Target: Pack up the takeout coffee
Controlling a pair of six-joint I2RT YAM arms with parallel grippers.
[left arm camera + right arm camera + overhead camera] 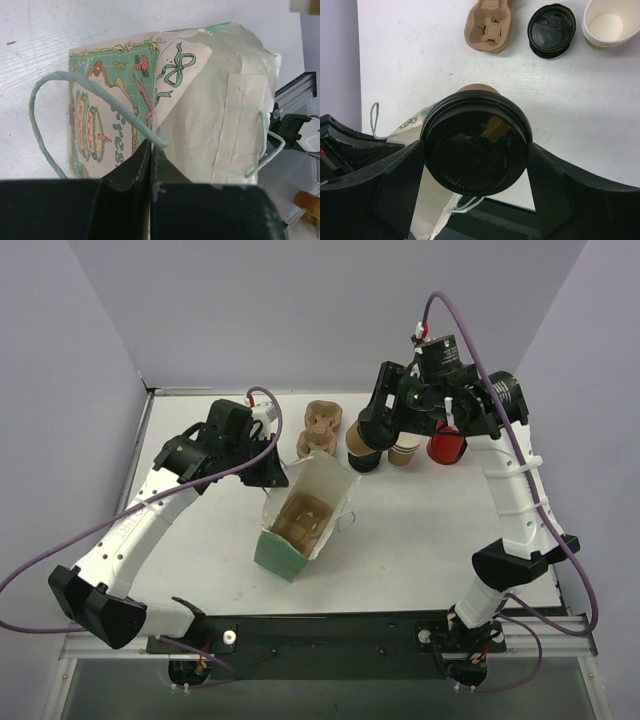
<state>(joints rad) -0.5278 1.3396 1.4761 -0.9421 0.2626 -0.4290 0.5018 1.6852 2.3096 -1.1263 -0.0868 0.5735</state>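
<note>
**Takeout coffee [470, 165] held by the right gripper [476, 150] behind the open paper bag [220, 115].**

The cup is clamped at its black lid between the right gripper's fingers [400, 185], just beside the stack of lidless cups [405, 450]. The left gripper [151, 150] is seen with jaws drawn nearly together, apparently pinched on the bag's rim. The bag is tilted open on the table [420, 530], with a pulp cup carrier [303, 520] inside.

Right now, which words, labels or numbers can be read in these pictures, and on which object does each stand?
"Fres": green letters on the green illustrated paper bag, the rest hidden behind the left gripper.
On the round black plastic lid of the brown paper takeout coffee cup: faint raised lettering, too blurred to read.
Nothing else is readable.
</note>
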